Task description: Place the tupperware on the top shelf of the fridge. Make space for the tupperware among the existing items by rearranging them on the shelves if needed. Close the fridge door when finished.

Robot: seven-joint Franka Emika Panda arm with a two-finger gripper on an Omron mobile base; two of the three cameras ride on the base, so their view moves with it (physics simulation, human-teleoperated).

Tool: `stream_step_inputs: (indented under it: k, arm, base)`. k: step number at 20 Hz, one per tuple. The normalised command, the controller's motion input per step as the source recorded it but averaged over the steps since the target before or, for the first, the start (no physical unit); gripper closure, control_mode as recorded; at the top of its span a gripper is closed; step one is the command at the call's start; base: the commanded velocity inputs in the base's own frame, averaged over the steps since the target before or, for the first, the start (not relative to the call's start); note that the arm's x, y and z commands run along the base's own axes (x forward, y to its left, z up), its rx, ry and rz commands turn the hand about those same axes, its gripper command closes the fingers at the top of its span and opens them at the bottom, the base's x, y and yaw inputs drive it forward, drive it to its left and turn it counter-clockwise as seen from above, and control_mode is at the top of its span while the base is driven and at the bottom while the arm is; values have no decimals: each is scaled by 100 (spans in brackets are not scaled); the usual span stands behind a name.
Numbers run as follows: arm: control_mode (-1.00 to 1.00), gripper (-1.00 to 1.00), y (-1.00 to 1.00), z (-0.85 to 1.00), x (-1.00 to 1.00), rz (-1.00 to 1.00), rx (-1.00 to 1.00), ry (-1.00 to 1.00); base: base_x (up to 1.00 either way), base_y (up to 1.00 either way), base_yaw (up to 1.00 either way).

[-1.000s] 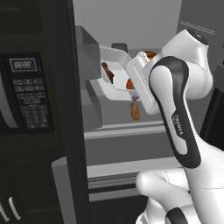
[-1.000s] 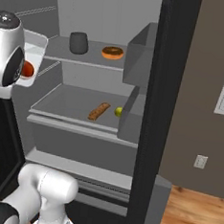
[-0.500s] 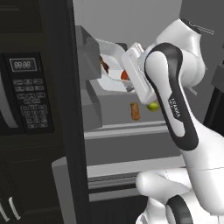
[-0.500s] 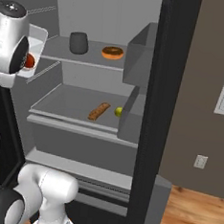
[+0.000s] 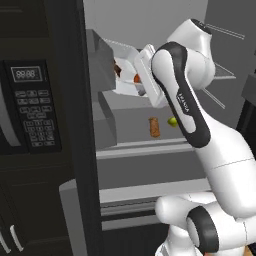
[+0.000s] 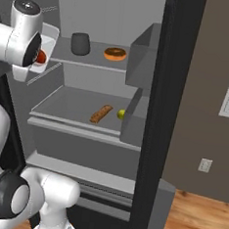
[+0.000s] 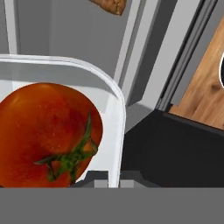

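The tub [image 7: 111, 109] is up in the air, carried at the open front of the fridge [image 6: 168, 116], at about top-shelf height. In the hand view the gripper [image 7: 107, 178] sits right at the tub's white rim, fingers drawn tight together on that wall, and a red tomato [image 7: 48, 131] with a green stalk fills the tub's floor. From the left base view the tub [image 5: 132, 70] is tipped, its red-brown contents showing, with the arm's hand and wrist partly in front of it. From the right base view it hangs at the far left edge of the fridge opening, beside the wrist.

The step in hand: bringing the tub in toward the top shelf [image 6: 99, 61]. It isn't on it yet.

Look at that shelf: the jar [image 6: 80, 43] stands toward the left, the donut [image 6: 115, 53] lies to its right, the two apart. The strip left of the jar looks narrow, so space is the question. On the lower shelf [image 6: 68, 107] lie a brown stick [image 6: 101, 114] and a lime [image 6: 121, 114], near each other.

Next move, as I read it: level the tub and slide it in toward the shelf's left front. If the jar crowds it, the jar may need shifting first. The risk is clipping the jar or tipping the tomato out. The door waits until last.
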Motion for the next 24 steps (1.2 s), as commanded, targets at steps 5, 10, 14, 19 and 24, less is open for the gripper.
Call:
stream_step_inputs:
  k: [5,10,14,19,24]
  arm:
    - [-100,100,18,0,66,0,0,4]
    - [-100,100,17,0,66,0,0,9]
    - [-100,100,14,0,62,0,0,7]
    - [-100,100,16,0,61,-1,0,5]
    - [-100,100,11,0,62,-11,0,0]
  base:
    - [0,0,0]
    - [0,0,0]
    - [0,0,0]
    - [0,0,0]
    - [0,0,0]
